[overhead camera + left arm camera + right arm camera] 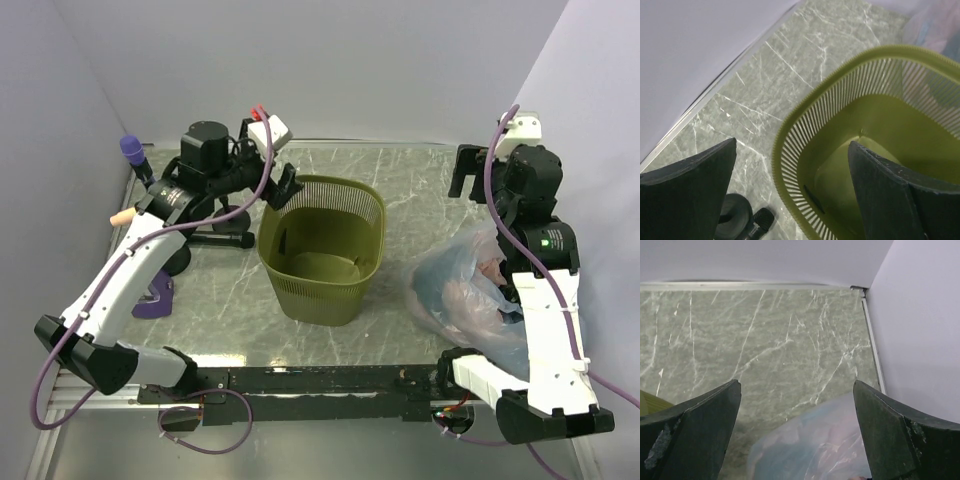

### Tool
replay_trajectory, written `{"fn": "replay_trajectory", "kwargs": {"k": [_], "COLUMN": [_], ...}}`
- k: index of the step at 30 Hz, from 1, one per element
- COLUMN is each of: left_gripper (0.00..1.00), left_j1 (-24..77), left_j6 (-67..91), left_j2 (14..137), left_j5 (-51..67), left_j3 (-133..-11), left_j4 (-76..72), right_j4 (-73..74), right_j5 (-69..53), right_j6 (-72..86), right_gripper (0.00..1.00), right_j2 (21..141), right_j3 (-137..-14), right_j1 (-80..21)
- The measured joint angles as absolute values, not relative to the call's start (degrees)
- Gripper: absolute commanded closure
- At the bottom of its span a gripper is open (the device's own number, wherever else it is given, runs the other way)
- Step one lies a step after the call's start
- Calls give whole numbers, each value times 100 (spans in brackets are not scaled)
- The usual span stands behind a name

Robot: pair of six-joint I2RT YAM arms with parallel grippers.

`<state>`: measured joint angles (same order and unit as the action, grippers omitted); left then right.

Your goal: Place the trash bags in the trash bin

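Observation:
The olive-green slatted trash bin [300, 290] stands upright at mid table; its inside shows only bare green plastic. No dark grey-black trash bag shows in any view. My left gripper [285, 185] is open and empty, hovering over the bin's back left rim; in the left wrist view my gripper [792, 145] straddles the bin's rim [840, 75]. My right gripper [465, 172] is open and empty at the back right, above the table. In the right wrist view it [796, 384] hangs over marble, and a sliver of the bin [647, 400] shows at left.
A clear bluish bag [465, 290] with pinkish and blue contents lies right of the bin beside the right arm; it also shows in the right wrist view [815, 445]. A black microphone [760, 220] on a round base [735, 212] lies left of the bin. A purple object [155, 298] sits at left. Walls close the back and sides.

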<state>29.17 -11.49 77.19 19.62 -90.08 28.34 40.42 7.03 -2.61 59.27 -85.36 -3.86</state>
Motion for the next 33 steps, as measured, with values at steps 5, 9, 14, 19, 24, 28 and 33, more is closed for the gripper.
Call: {"fn": "replay_trajectory", "kwargs": {"k": [5, 9, 14, 19, 24, 28, 33], "left_gripper": [3, 3, 3, 3, 3, 2, 5], "left_j1": [3079, 3118, 3120, 3120, 3116, 3107, 2967], "left_j6": [-1431, -1533, -1227, -635, 108, 582, 1007], "left_j2": [7599, 7483, 7317, 7301, 7314, 7277, 7299], "left_j5": [1813, 1653, 1358, 934, 617, 613, 821], "left_j3": [-8801, -8733, -8663, -8663, -8635, -8451, -8073], "left_j4": [2987, 3155, 3253, 3594, 3905, 3953, 4064], "right_j4": [4204, 4399, 4574, 4604, 4644, 4727, 4720], "right_j5": [91, -1122, -1870, -2025, -1994, -1959, -1949], "right_j6": [-582, -1072, -1232, -1253, -1199, -1094, -816], "right_gripper": [0, 1, 0, 0, 1, 1, 2], "right_j2": [5789, 5642, 5699, 6128, 6740, 6866, 6860], "right_j3": [-8313, -8267, -8307, -8517, -8578, -8578, -8556], "right_j1": [-386, -405, -886, -1581, -2005, -2259, -2421]}}
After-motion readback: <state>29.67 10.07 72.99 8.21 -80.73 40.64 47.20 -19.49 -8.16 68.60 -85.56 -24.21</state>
